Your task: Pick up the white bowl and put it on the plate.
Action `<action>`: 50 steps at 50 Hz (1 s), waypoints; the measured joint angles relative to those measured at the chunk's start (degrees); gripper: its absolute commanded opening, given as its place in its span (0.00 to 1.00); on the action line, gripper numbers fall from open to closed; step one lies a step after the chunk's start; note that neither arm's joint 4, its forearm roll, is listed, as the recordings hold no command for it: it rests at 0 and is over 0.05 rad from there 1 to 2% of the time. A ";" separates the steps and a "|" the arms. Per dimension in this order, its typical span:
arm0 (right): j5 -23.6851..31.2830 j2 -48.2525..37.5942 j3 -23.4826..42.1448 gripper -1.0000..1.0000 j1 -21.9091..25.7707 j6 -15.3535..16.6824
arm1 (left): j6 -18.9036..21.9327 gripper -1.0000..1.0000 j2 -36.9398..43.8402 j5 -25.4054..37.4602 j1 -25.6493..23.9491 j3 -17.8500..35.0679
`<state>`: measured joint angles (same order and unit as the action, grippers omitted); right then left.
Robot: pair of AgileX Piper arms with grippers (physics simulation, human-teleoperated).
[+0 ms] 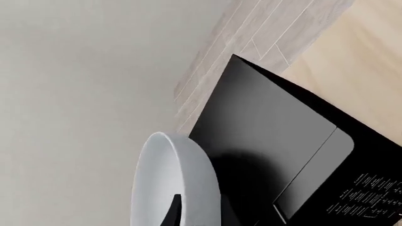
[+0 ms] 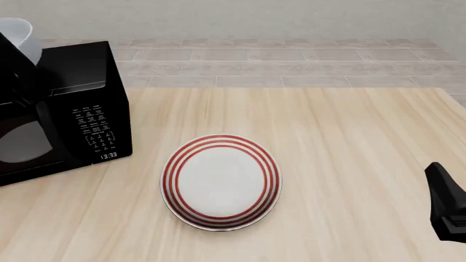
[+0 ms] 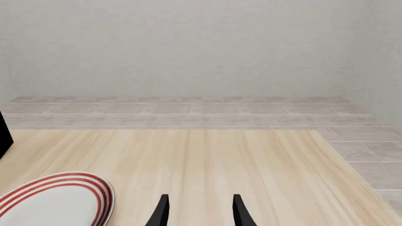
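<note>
The white bowl (image 2: 16,31) hangs in the air at the far left, above the black microwave, tilted on its side. In the left wrist view my left gripper (image 1: 173,203) is shut on the white bowl's (image 1: 164,179) rim. One dark finger (image 1: 176,209) lies inside the bowl and the other is hidden behind its wall. The plate (image 2: 220,180), flat and white with red rings, lies in the middle of the table. My right gripper (image 3: 198,209) is open and holds nothing. It hovers low over bare wood to the right of the plate (image 3: 58,200).
A black microwave (image 2: 80,114) stands at the table's left side under the bowl, its keypad turned toward the plate. The right arm (image 2: 449,204) sits at the right edge of the front view. Beyond the wooden table (image 2: 350,142) are a tiled floor and a wall.
</note>
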<state>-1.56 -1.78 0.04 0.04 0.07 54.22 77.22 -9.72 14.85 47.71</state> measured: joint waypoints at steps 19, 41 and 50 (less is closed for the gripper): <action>0.00 0.00 0.00 1.00 0.00 0.00 | -1.00 0.00 -4.98 5.35 -1.95 0.53; 0.00 0.01 0.00 1.00 0.00 0.00 | -1.31 0.00 -15.46 13.57 -4.77 2.00; 0.00 0.01 0.00 1.00 0.00 0.00 | -1.85 0.00 -19.44 16.08 -6.81 2.41</action>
<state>-1.56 -1.77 0.04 0.04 0.07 52.38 57.78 6.36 8.04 50.13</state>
